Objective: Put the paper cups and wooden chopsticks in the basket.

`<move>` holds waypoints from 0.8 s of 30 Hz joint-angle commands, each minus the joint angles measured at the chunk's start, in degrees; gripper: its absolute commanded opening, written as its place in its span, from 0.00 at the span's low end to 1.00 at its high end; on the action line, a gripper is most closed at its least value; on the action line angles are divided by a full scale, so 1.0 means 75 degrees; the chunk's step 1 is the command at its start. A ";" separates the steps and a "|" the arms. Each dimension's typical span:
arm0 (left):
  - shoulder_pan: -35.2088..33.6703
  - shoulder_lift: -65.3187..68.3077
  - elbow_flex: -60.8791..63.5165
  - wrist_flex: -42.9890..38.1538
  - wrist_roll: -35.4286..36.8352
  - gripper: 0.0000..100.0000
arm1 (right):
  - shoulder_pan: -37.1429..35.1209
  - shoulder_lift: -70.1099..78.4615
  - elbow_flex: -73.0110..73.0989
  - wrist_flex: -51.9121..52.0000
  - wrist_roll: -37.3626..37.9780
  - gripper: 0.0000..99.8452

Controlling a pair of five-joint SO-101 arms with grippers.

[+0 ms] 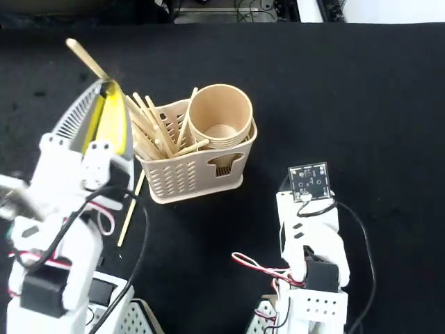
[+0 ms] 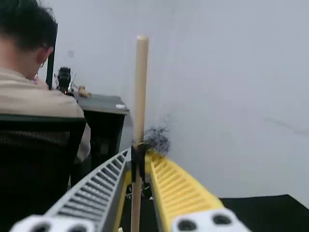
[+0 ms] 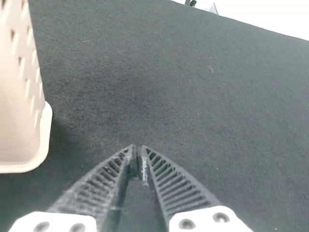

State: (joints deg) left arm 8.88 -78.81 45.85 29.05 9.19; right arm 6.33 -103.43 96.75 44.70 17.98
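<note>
One basket point(image 1: 198, 174) is sitting near the middle of the black tabletop point(image 1: 361, 97), a little toward the left edge. Inside it, on the right side, one stack of paper cups point(image 1: 219, 115) is standing upright. Several rims are showing one inside the other, but I cannot tell just how many cups there are. On the left side of the basket a bunch of chopsticks point(image 1: 149, 122) is leaning every which way. They are crossing too much to count them exactly.

The left gripper point(image 2: 139, 152) is hanging in the air just beside the basket's left side. Its jaws are pinching one more chopstick, the held chopstick point(image 2: 141, 87), which is sticking out past the tips toward the far left corner of the tabletop.

One loose chopstick point(image 1: 129, 216) is lying flat on the tabletop by the basket's near left corner, partly under the left arm.

The right gripper point(image 3: 137, 162) is hovering low over bare tabletop, right of the basket, with its jaws pressed together on nothing.
</note>
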 commanded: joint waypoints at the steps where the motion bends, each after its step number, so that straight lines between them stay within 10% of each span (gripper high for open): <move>1: 0.0111 0.0070 0.0838 -0.0164 0.0070 0.03 | -0.0094 -0.0498 -0.0041 0.0012 0.0070 0.02; 15: 0.0029 0.0129 -0.1131 0.3329 0.0129 0.19 | -0.0094 -0.0498 -0.0041 0.0012 0.0070 0.02; 24: -0.2045 0.0785 -0.1823 0.5873 -0.1336 0.19 | -0.0094 -0.0498 -0.0041 0.0023 0.0070 0.02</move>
State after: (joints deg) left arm -2.81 -76.79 31.69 66.33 5.05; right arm 6.33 -103.43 96.75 44.70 17.98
